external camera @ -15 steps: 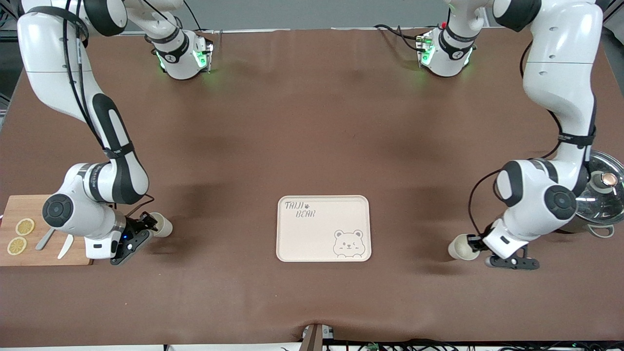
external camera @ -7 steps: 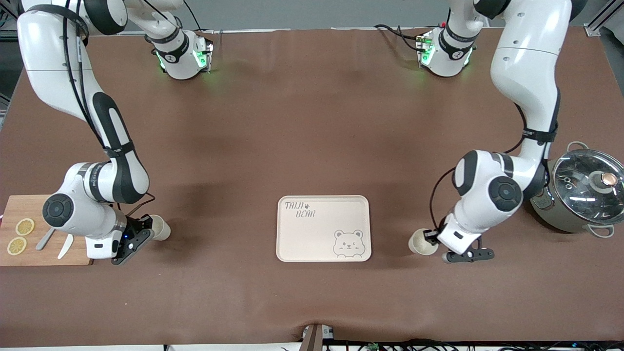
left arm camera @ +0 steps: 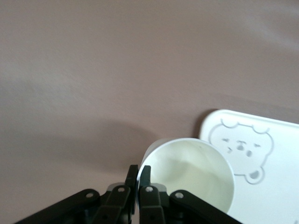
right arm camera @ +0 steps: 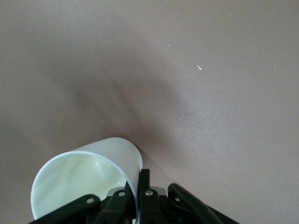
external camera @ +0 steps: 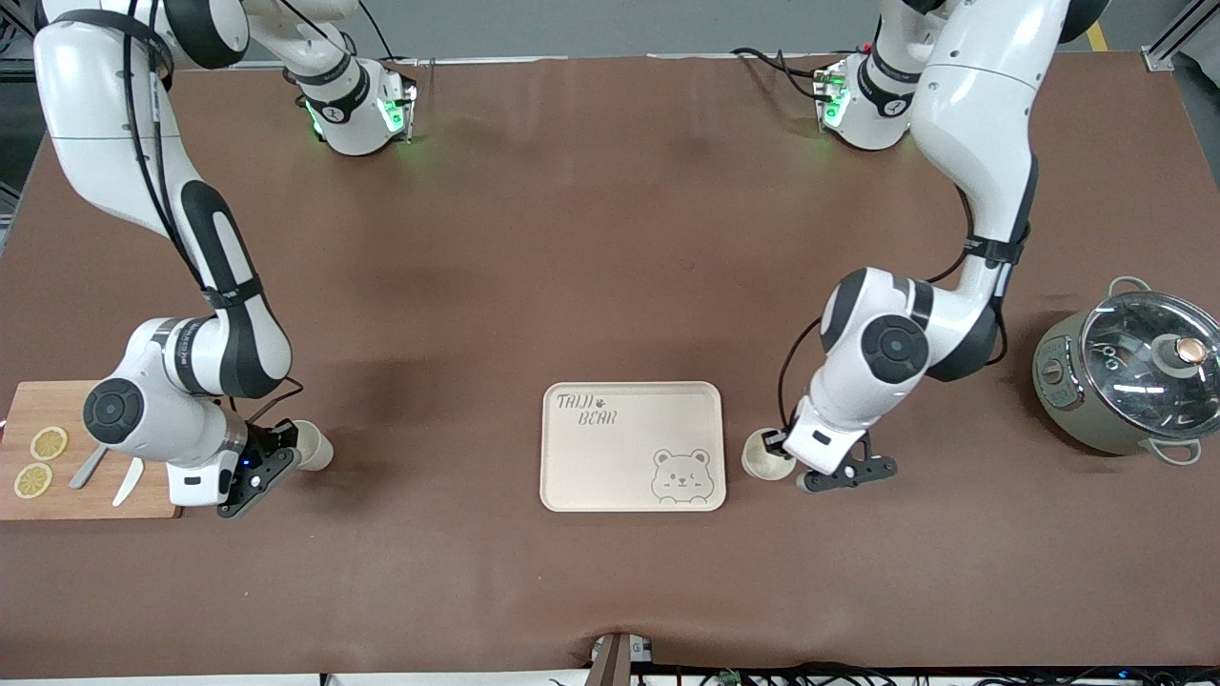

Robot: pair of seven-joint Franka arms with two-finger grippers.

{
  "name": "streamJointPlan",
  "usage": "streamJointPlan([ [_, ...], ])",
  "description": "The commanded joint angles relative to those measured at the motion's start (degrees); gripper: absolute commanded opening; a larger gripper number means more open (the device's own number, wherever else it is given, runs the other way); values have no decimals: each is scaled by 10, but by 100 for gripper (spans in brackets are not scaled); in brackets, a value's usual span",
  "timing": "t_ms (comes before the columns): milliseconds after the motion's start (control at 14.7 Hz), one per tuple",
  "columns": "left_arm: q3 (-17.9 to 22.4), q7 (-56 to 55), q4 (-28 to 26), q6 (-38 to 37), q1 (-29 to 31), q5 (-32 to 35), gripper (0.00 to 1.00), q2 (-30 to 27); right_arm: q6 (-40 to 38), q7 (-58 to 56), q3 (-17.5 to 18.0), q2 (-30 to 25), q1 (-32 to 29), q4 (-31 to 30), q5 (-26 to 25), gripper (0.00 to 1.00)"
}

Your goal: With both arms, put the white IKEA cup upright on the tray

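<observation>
The cup in my left gripper (external camera: 777,448) is a white cup (external camera: 765,455), mouth up, pinched by its rim with one finger inside the wall and one outside, as the left wrist view shows (left arm camera: 186,175). It is just beside the short edge of the tray (external camera: 633,447) that faces the left arm's end of the table, not on the tray. From the pictures I cannot tell whether its base touches the brown table (external camera: 610,238).

The tray itself lies flat and bare, cream with a raised rim, grey "TAIJI BEAR" lettering in one corner and a bear face (external camera: 681,475) in the corner nearest my cup (that face also shows in the left wrist view (left arm camera: 244,148)).

My right gripper (external camera: 284,448) is clamped on the rim of a second white cup (external camera: 315,447), well apart from the tray toward the right arm's end of the table. That cup looks tipped, its mouth turned toward the wrist camera (right arm camera: 86,177).

Next to my right arm sits a wooden cutting board (external camera: 57,505) with two lemon slices (external camera: 40,462) and two knives (external camera: 128,481). At the left arm's end stands a grey pot (external camera: 1125,381) with a glass lid.
</observation>
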Motion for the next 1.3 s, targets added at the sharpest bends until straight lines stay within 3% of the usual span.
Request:
streamJointPlan([
  [0, 7, -52, -2, -8, -27, 18, 0, -4, -54, 20, 1, -15, 1, 12, 33, 0],
  [136, 7, -87, -1, -8, -44, 26, 0, -4, -133, 60, 1, -31, 3, 43, 62, 0],
  [545, 7, -127, -1, -8, -77, 27, 0, 7, -268, 264, 1, -98, 54, 65, 63, 0],
  [955, 7, -145, -1, -1, -89, 27, 0, 13, -284, 594, 2, -132, 167, 77, 78, 0],
  [1227, 7, -151, -1, 22, -93, 27, 0, 24, -236, 821, -1, -124, 252, 100, 82, 0],
])
